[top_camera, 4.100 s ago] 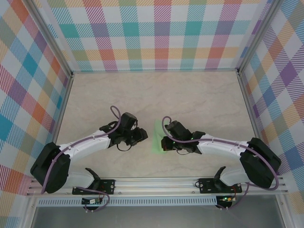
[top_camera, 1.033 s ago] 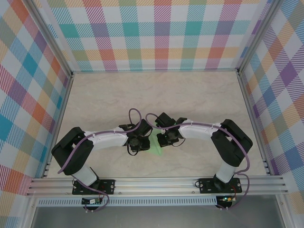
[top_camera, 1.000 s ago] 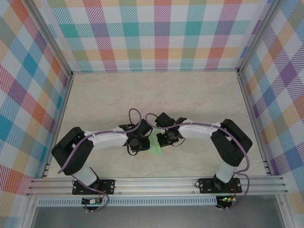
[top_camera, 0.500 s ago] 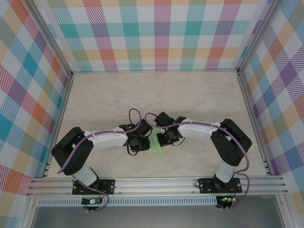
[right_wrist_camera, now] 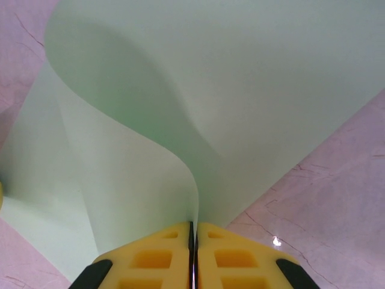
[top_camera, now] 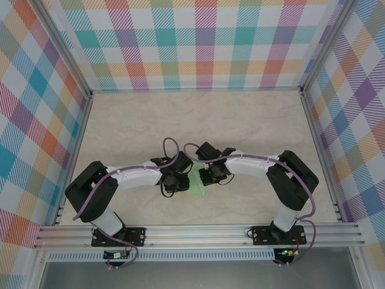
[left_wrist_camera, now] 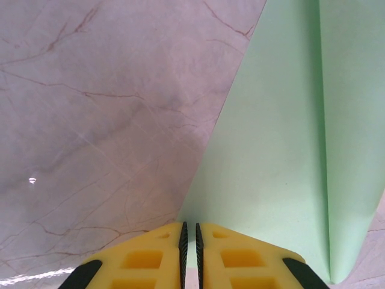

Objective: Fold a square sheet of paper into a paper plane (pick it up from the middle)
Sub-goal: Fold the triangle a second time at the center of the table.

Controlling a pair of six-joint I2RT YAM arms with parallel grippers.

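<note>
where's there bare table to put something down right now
The far half of the table is bare, from the checked back wall down to the arms. A smaller patch lies between the arms and the front rail. The centre is crowded: left gripper is part open at the sheet of paper and right gripper pinches it.

Left arm (top_camera: 129, 176): white, reaching inward.
Right arm (top_camera: 252, 164): white, mirrored.
Left claw (left_wrist_camera: 189, 226): yellow, part open at edge of pale-green paper sheet (left_wrist_camera: 271, 150).
Right claw (right_wrist_camera: 193, 224): yellow, pinching same sheet.
</note>
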